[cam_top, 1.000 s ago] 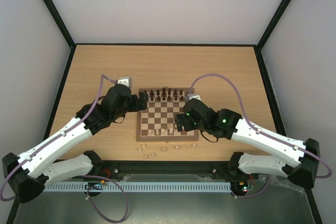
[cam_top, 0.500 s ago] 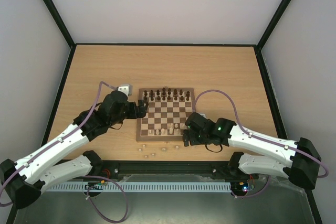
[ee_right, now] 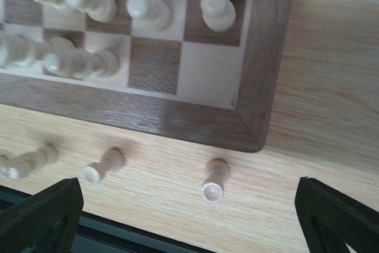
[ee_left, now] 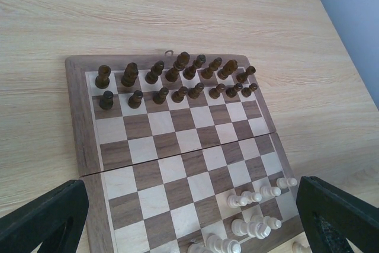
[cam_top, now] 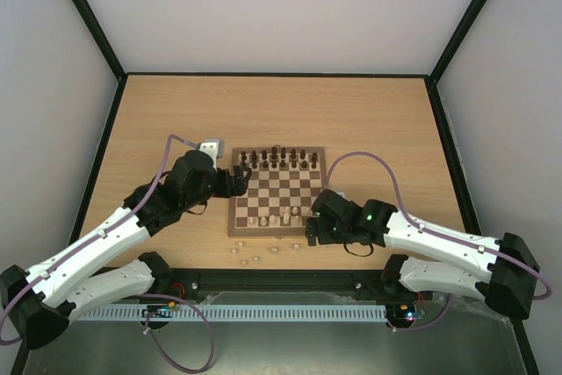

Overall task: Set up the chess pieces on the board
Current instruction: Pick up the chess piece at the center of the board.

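Two rows of dark chess pieces [ee_left: 180,63] stand along the far side of the board [ee_left: 77,122], which sits mid-table [cam_top: 369,120]. Pale chess pieces [ee_left: 254,197] stand along most of its near side. A few loose pale pieces [ee_right: 214,181] lie on the wood just off the near border. Left gripper [ee_left: 189,205] hovers at the board's left edge, jaws wide apart and empty. Right gripper [ee_right: 189,205] hangs over the near right corner, also spread with nothing between the fingers.
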Tool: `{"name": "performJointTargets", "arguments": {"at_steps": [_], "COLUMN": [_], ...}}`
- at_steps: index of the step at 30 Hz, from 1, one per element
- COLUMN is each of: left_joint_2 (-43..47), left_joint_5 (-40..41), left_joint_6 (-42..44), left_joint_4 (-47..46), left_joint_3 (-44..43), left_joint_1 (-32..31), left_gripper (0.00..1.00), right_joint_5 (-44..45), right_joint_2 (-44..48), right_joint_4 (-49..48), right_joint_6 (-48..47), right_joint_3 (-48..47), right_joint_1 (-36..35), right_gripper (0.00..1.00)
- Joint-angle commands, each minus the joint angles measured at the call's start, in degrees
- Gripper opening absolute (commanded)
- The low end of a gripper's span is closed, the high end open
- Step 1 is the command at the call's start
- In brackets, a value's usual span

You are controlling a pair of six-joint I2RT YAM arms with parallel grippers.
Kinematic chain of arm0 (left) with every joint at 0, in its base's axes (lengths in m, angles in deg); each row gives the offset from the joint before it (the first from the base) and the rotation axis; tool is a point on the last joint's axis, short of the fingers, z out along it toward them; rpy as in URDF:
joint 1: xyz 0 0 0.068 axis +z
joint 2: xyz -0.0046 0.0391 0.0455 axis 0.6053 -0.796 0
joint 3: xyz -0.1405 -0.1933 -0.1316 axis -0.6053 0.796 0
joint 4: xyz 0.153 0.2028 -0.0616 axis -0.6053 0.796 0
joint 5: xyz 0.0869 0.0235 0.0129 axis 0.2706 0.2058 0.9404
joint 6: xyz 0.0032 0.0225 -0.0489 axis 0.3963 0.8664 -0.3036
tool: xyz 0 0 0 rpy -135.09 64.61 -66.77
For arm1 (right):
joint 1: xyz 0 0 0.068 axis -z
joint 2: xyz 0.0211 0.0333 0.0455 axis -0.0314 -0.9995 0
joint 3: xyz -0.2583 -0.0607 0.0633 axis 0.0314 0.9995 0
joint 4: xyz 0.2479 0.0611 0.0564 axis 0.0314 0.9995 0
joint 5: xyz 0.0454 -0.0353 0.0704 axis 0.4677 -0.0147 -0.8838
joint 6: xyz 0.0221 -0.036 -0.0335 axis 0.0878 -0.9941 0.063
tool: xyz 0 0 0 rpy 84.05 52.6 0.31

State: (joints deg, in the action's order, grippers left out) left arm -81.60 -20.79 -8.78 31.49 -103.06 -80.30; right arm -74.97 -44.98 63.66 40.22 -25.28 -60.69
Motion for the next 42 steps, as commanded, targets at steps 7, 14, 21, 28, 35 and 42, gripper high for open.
{"name": "performJointTargets", "arguments": {"at_steps": [7, 14, 21, 28, 35, 42], "left_joint_2": [1.0, -0.2, -0.4, -0.7, -1.2, -1.6], "left_joint_5": [-0.2, -0.6, -0.7, -1.5, -1.8, -2.1], "left_joint_6": [1.0, 2.0, 2.5, 2.8, 3.0, 2.9], "left_joint_4": [0.6, -0.2, -0.3, -1.1, -1.2, -1.5], "left_joint_3": [1.3, 1.6, 1.7, 2.1, 2.0, 1.8], "left_joint_1": [0.2, 0.4, 0.8, 1.4, 1.7, 1.7], "left_gripper": [0.99, 0.99, 0.99, 0.99, 0.99, 0.99], "right_joint_5": [-0.6, 2.0, 3.1, 3.6, 3.7, 4.5], "right_joint_2": [-3.3, -10.0, -14.2, -15.1, -15.7, -13.4], "right_joint_4": [1.7, 0.5, 1.2, 2.0, 2.5, 4.9], "right_joint_6": [5.7, 6.3, 6.6, 6.4, 6.4, 6.7], "right_joint_3": [5.3, 2.6, 0.3, -1.0, -1.1, -2.6], "right_joint_1": [-1.7, -3.3, -4.9, -5.3, -5.5, -6.1], "right_gripper": [0.79, 0.52, 0.38, 0.17, 0.12, 0.11]}}
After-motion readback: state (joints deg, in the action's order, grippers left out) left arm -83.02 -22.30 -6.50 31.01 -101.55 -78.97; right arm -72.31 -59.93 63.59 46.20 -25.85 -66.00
